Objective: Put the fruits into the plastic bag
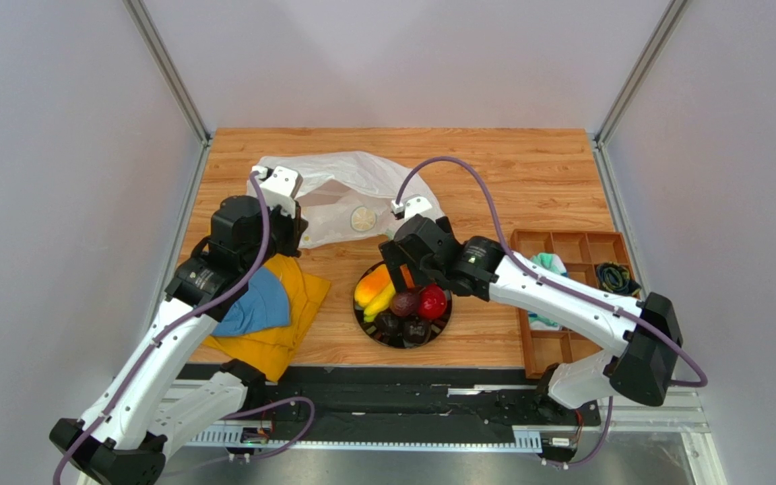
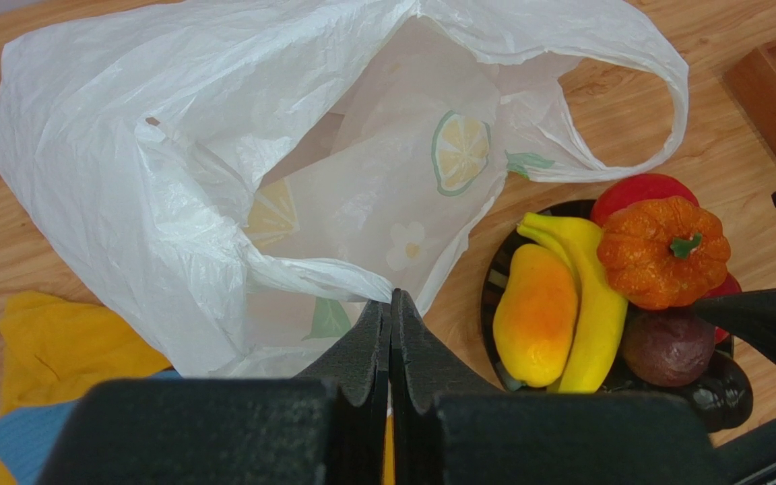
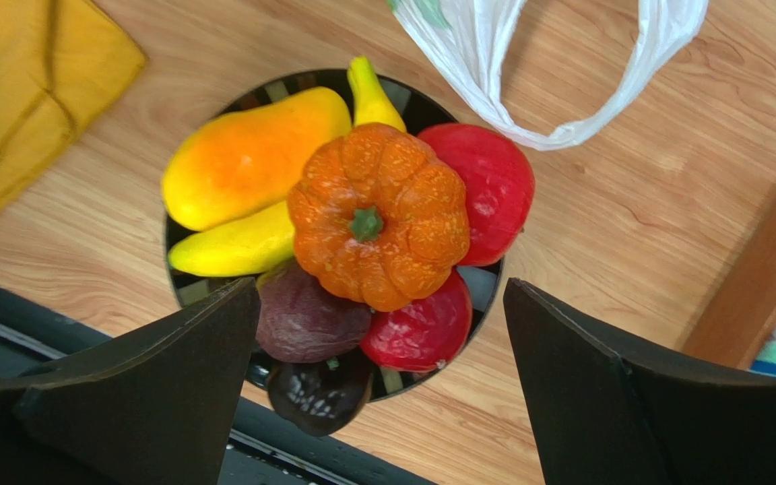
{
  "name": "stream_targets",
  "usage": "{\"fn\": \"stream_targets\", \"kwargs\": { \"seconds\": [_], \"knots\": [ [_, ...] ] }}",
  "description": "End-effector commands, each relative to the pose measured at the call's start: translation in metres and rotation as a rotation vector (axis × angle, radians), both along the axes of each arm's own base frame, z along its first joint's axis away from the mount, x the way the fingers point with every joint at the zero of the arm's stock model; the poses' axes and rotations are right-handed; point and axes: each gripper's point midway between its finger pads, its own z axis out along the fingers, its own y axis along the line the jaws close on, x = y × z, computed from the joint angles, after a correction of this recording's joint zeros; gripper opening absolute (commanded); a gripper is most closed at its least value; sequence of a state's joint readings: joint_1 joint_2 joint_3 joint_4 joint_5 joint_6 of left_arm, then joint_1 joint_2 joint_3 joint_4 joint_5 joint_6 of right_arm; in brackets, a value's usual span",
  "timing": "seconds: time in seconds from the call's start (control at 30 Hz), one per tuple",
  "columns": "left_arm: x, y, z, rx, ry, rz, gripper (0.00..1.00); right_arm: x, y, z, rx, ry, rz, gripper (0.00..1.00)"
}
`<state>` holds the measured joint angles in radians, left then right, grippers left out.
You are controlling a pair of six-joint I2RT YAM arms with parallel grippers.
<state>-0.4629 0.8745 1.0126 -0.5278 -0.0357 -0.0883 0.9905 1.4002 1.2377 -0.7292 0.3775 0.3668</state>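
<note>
Fruits are all piled on the black plate, none yet in the plastic bag. The ribbed orange fruit tops the pile. The right gripper hangs directly above it, spread wide and holding nothing, with fingers at 9 and 3 o'clock of the fruit. The fruit is round, so no grasp axis is preferred. In the top view the bag lies at 11 o'clock from the plate. The left gripper is closed, apparently pinching the bag's near edge. The right arm is nearer, so a straight descent should suffice.
</note>
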Motion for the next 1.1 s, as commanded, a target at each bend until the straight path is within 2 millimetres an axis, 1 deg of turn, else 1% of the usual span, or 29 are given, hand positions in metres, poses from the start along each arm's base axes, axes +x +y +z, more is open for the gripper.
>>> {"fn": "stream_targets", "kwargs": {
  "seconds": [0.0, 0.07, 0.1, 0.33, 0.7, 1.07],
  "knots": [
    [0.002, 0.0, 0.008, -0.007, -0.035, 0.002, 0.0, 0.011, -0.006, 0.005, -0.064, -0.042, -0.066, 0.97],
    [0.002, 0.0, 0.007, -0.006, -0.033, 0.002, 0.0, 0.01, 0.0, 0.0, -0.06, -0.029, -0.062, 0.97],
    [0.002, 0.0, 0.006, -0.005, -0.031, 0.002, 0.0, 0.011, 0.002, -0.004, -0.066, -0.025, -0.061, 1.0],
    [0.003, -0.001, 0.004, -0.004, -0.023, 0.0, 0.0, 0.013, 0.02, -0.011, -0.023, -0.008, -0.043, 1.0],
    [0.003, -0.002, 0.002, -0.003, -0.017, -0.004, 0.0, 0.024, 0.019, -0.022, -0.087, -0.019, -0.101, 1.0],
    [0.004, -0.003, 0.001, -0.003, -0.012, -0.005, 0.0, 0.029, 0.026, -0.031, -0.121, -0.018, -0.098, 1.0]
  ]
}}
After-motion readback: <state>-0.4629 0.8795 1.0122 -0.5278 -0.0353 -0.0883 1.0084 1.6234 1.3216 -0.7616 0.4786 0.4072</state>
